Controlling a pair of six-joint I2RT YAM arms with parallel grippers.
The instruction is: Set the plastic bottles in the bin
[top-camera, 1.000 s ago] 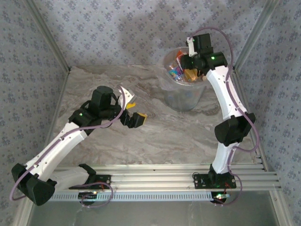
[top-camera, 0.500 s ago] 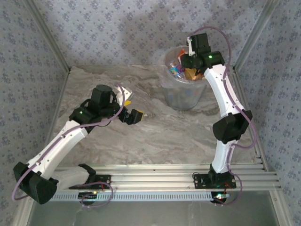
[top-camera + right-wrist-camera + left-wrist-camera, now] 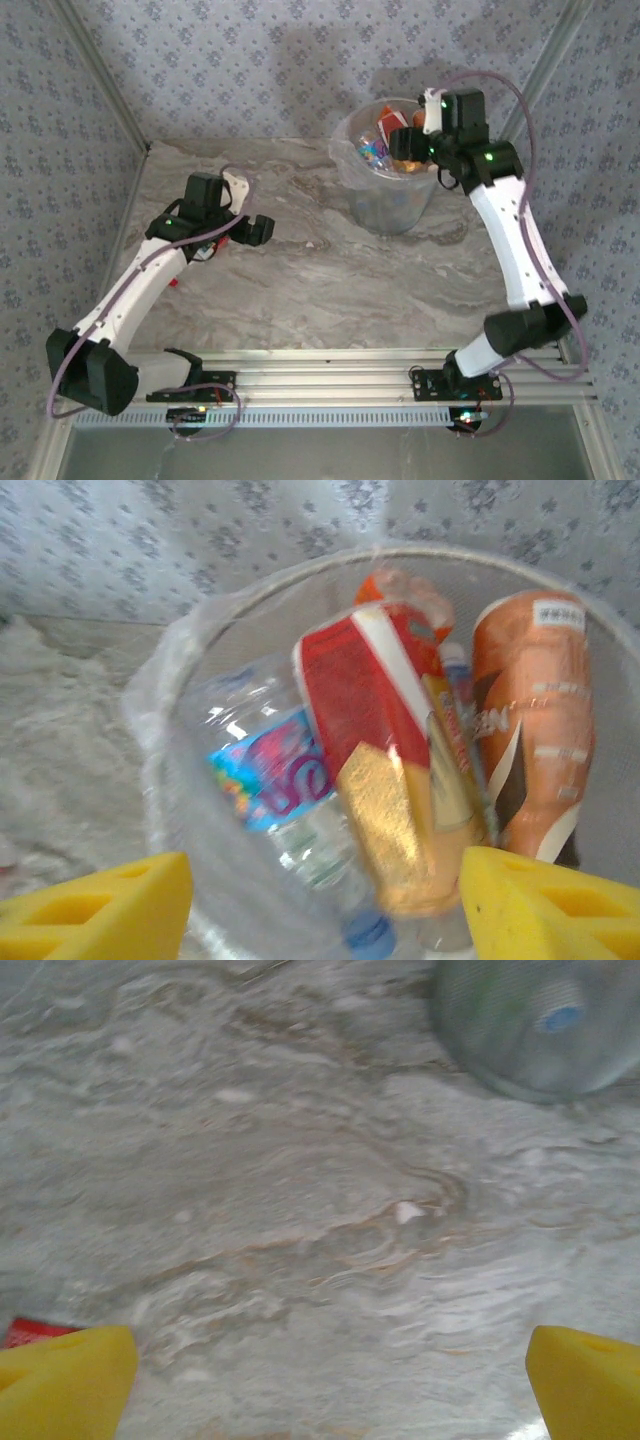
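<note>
The right arm reaches far up the surface, elbow bent out at the right edge. The right end effector [image 3: 320,910] hangs over the large translucent greyish-white round bin [image 3: 250,600], yellow fingers [image 3: 95,910] spread wide, holding nothing. Inside lie plastic bottles: a red-labelled bottle [image 3: 370,680], an orange-filled bottle [image 3: 530,710] and a clear blue-labelled bottle [image 3: 280,780]. The left arm stretches low over the grey marbled surface [image 3: 300,1160], and the left end effector [image 3: 325,1385] gapes wide and empty.
</note>
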